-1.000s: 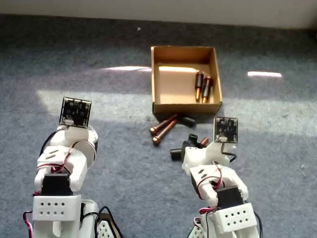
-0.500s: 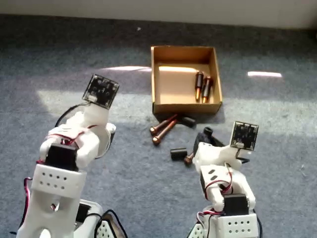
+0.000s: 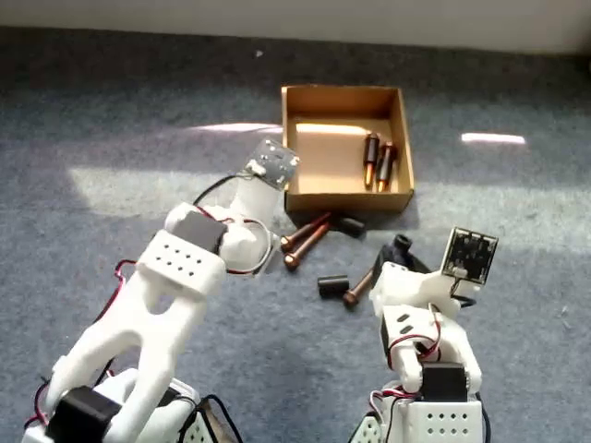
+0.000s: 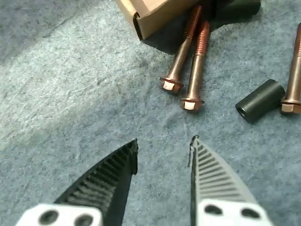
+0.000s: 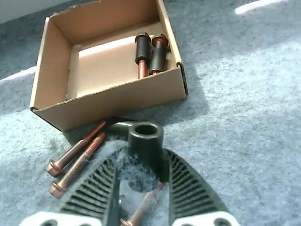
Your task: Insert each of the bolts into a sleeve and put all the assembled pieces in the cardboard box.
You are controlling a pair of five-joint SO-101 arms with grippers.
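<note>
My right gripper [image 5: 141, 165] is clamping a black sleeve [image 5: 146, 139], holding it upright just in front of the cardboard box [image 5: 113, 101]. My left gripper [image 4: 162, 150] is hanging with its fingers partly open, just short of the two bolts [image 4: 188, 70] lying side by side against the box's front wall. Two assembled pieces [image 5: 150, 54] are lying inside the box. I judge I am picking a bolt. Next, the left needs to close on one shank and line it up with the sleeve's bore.

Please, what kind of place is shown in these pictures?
Probably an indoor robot workspace, perhaps a lab or a home: grey carpet covers the surface, bolts and a box lie before two small arms, and sunlight falls in patches.
</note>
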